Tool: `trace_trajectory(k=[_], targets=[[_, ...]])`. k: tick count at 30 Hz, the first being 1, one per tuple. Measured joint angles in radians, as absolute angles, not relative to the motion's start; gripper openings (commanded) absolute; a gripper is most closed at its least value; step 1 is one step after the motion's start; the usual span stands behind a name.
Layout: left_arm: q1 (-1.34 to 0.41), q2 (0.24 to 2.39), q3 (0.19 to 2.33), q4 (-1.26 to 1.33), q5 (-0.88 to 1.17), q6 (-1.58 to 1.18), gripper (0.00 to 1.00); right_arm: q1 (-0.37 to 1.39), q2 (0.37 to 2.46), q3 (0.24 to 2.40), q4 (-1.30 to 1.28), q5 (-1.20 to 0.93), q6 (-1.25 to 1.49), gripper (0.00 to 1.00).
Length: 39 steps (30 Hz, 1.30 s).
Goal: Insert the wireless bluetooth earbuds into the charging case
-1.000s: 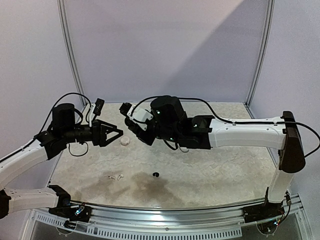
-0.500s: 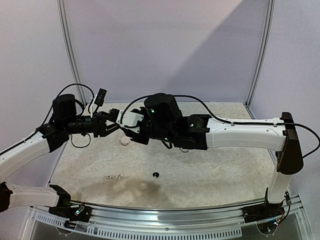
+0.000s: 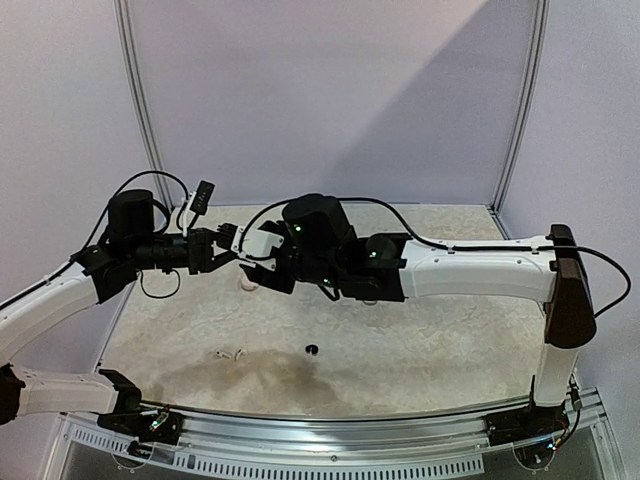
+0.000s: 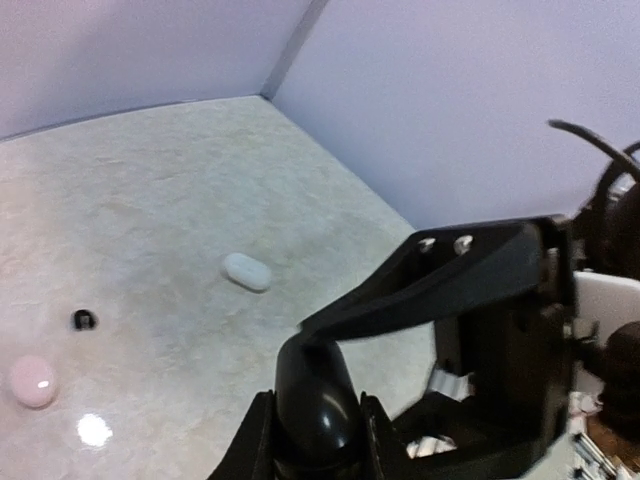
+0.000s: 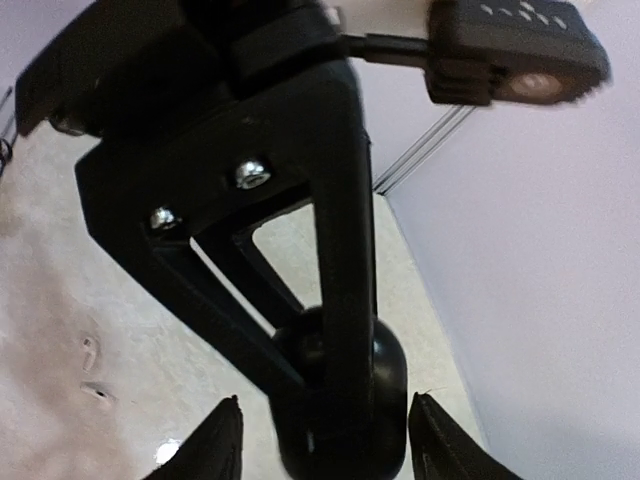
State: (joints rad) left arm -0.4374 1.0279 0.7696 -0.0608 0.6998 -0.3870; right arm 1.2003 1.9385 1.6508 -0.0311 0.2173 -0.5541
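My left gripper (image 4: pixel 315 412) is shut on a glossy black charging case (image 4: pixel 312 395), held in the air above the table's back left. My right gripper (image 5: pixel 325 440) faces it, and its open fingertips (image 5: pixel 218 442) stand a little clear of the black case (image 5: pixel 385 385) on both sides. In the top view the two grippers meet, left gripper (image 3: pixel 222 252) against right gripper (image 3: pixel 250 262), and the case is hidden between them. One black earbud (image 3: pixel 311 349) lies on the table near the front. Two white earbuds (image 3: pixel 229 353) lie to its left.
A pale case (image 3: pixel 247 283) lies on the table just below the grippers. The left wrist view shows a white case (image 4: pixel 246 271) and a pink case (image 4: pixel 32 380) on the mottled tabletop (image 3: pixel 430 340). Walls close the back and both sides.
My left gripper rose, moved right to meet the right gripper, and went from open to shut. The right arm shifted left towards it.
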Motion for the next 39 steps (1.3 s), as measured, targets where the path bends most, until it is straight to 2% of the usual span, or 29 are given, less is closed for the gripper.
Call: trace_trajectory(k=[3,7,12,16,22,32,37,39], targets=[[-0.422,1.027,0.781,-0.136,0.535,-0.35,0.0,1.159,1.951,1.658,-0.031,0.168,-0.446,0.75],[-0.395,1.023,0.782,-0.242,0.277,-0.296,0.0,1.078,2.013,1.722,-0.041,0.144,-0.281,0.75],[-0.379,1.013,0.782,-0.321,0.103,-0.246,0.0,0.989,2.235,1.971,-0.125,0.125,-0.043,0.71],[-0.377,0.996,0.778,-0.335,0.067,-0.234,0.0,0.952,2.449,2.194,-0.215,0.123,0.151,0.68],[-0.377,0.974,0.756,-0.338,0.063,-0.235,0.0,0.94,2.611,2.244,-0.271,0.15,0.344,0.62],[-0.373,0.962,0.724,-0.334,0.09,-0.259,0.0,0.94,2.685,2.333,-0.349,0.214,0.463,0.47],[-0.367,0.96,0.721,-0.326,0.098,-0.266,0.0,0.942,2.697,2.333,-0.377,0.227,0.486,0.46],[-0.364,0.96,0.718,-0.323,0.102,-0.271,0.0,0.943,2.704,2.333,-0.383,0.229,0.485,0.43]])
